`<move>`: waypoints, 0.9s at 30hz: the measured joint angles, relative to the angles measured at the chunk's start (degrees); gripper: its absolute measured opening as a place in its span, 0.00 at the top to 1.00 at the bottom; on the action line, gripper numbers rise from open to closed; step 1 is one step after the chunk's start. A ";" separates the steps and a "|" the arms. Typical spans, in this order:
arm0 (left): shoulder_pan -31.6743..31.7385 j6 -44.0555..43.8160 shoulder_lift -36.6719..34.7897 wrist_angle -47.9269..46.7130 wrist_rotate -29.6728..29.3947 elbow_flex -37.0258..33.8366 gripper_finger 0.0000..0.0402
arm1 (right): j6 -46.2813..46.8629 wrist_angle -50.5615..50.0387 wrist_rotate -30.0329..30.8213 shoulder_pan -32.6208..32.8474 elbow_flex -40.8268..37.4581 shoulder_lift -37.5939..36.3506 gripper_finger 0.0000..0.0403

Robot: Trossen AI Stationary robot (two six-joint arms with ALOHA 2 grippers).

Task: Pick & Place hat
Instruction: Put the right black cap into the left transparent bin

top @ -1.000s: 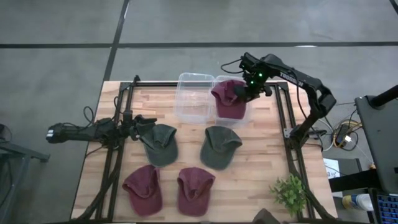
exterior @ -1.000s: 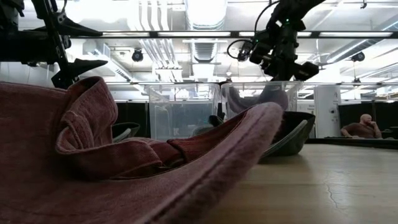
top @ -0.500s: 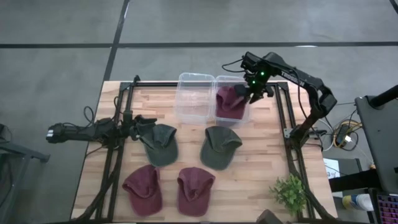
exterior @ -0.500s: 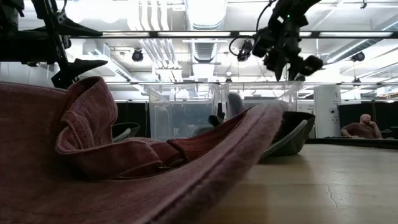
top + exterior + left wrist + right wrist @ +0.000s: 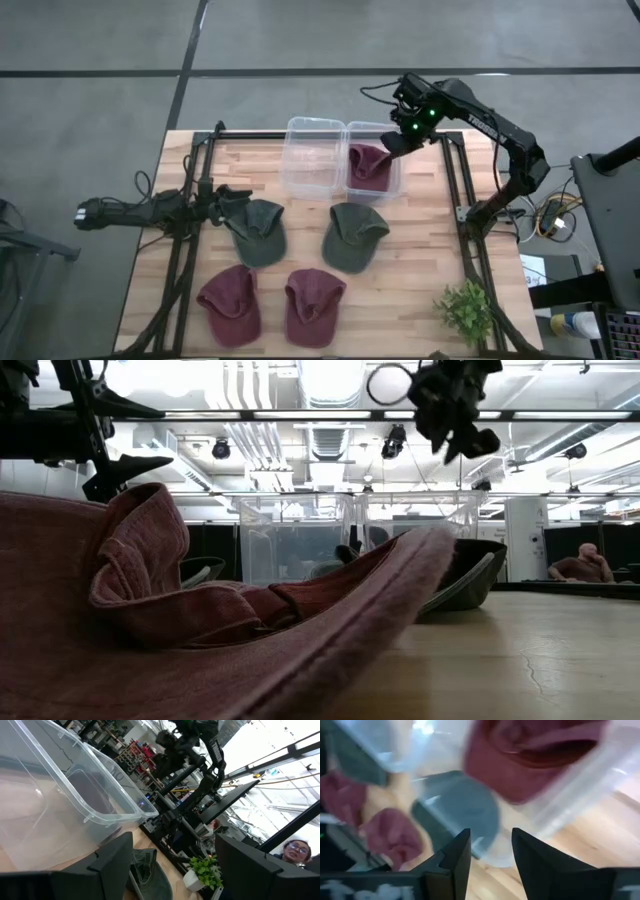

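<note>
I have the right gripper (image 5: 400,142) up above the far right corner of the table, over the right-hand clear bin (image 5: 395,185), and from its wrist camera the two fingers (image 5: 455,855) stand a little apart with nothing between them. The maroon cap (image 5: 369,166) lies inside that bin, bunched toward its far end, so this drop looks finished to me. The left-hand clear bin (image 5: 312,158) beside it looks empty from above. Four caps are left on the wood: a green cap (image 5: 261,230) just beside the left gripper (image 5: 228,198), another green cap (image 5: 354,236) near the middle, and two maroon caps (image 5: 230,302) (image 5: 314,305) along the near edge. The left arm is held up at the table's left side, its fingers spread, holding nothing. For the step in hand I'd swing the right arm away from the bin, since it's already above the rim and a sideways move now won't catch the thin wall. Then I'd go for the middle green cap, coming down on the crown where the fabric bunches. The only writing I can see is white lettering on the right arm's link, reading TROSSEN.
</note>
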 joint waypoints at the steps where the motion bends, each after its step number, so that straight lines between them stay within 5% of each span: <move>1: 0.00 -0.58 -0.01 -0.01 0.00 0.00 0.31 | 0.00 0.12 -0.82 0.84 0.62 -0.02 0.67; 27: 0.04 -22.03 0.00 0.02 0.02 0.00 0.31 | 18.43 5.48 -0.78 26.03 4.49 -0.09 0.66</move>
